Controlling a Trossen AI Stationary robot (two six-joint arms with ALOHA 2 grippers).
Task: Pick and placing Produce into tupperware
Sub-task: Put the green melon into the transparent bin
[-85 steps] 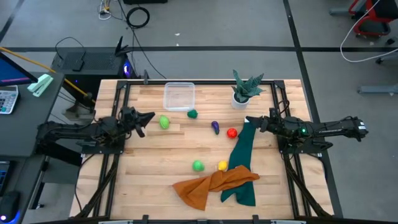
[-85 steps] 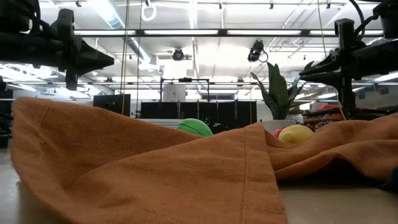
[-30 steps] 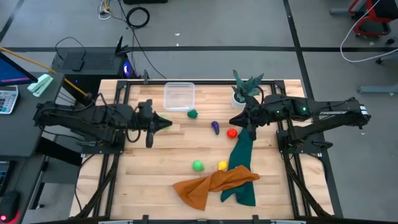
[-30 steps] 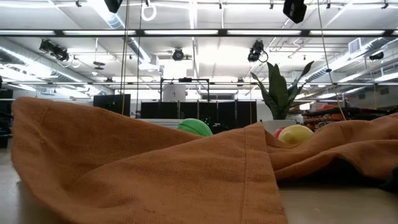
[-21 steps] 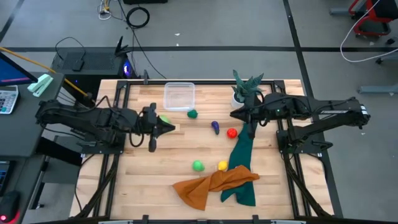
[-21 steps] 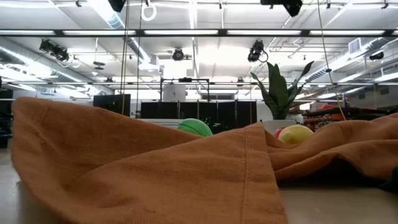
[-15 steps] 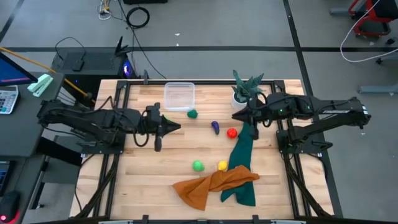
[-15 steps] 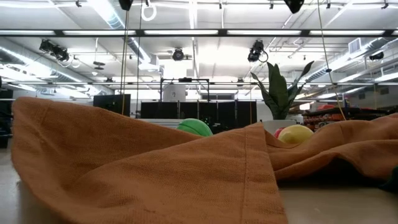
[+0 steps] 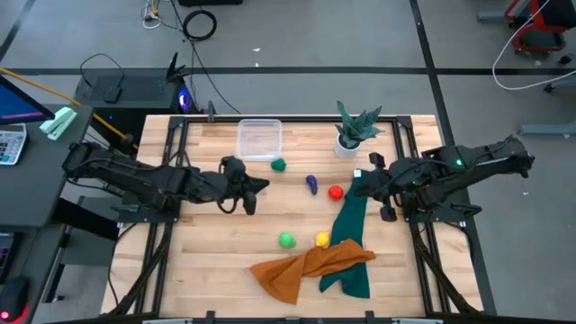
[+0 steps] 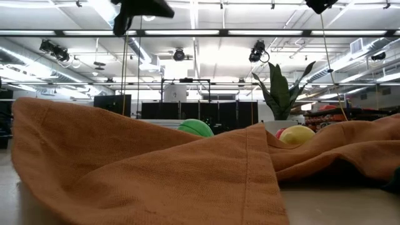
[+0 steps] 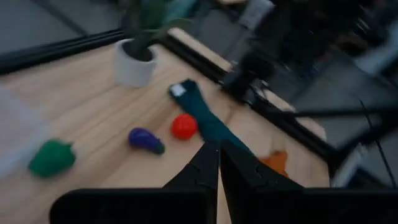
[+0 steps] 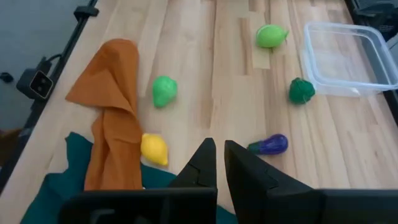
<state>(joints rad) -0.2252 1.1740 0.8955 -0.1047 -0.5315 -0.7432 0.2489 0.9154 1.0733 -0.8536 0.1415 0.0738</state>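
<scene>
The clear tupperware (image 9: 259,139) stands at the table's far middle and holds nothing. On the wood lie the dark green piece (image 9: 279,165), the purple one (image 9: 311,184), the red one (image 9: 336,192), a light green one (image 9: 286,239) and the yellow one (image 9: 321,239). The second light green piece (image 12: 271,35) lies near the tupperware; in the high view my left arm hides it. My left gripper (image 9: 263,184) hovers shut, left of the purple piece. My right gripper (image 9: 355,185) hovers shut, just right of the red piece, over the teal cloth.
A teal cloth (image 9: 349,229) runs from the right gripper toward the near edge. A crumpled orange cloth (image 9: 306,267) lies across its near end. A white pot with a spiky green plant (image 9: 351,135) stands at the far right, close to the right arm.
My left gripper has gone toward the table's right edge, past the light green piece, which its arm now covers in the high view. My right gripper has risen and moved a little toward the table's near edge. No produce has moved.
</scene>
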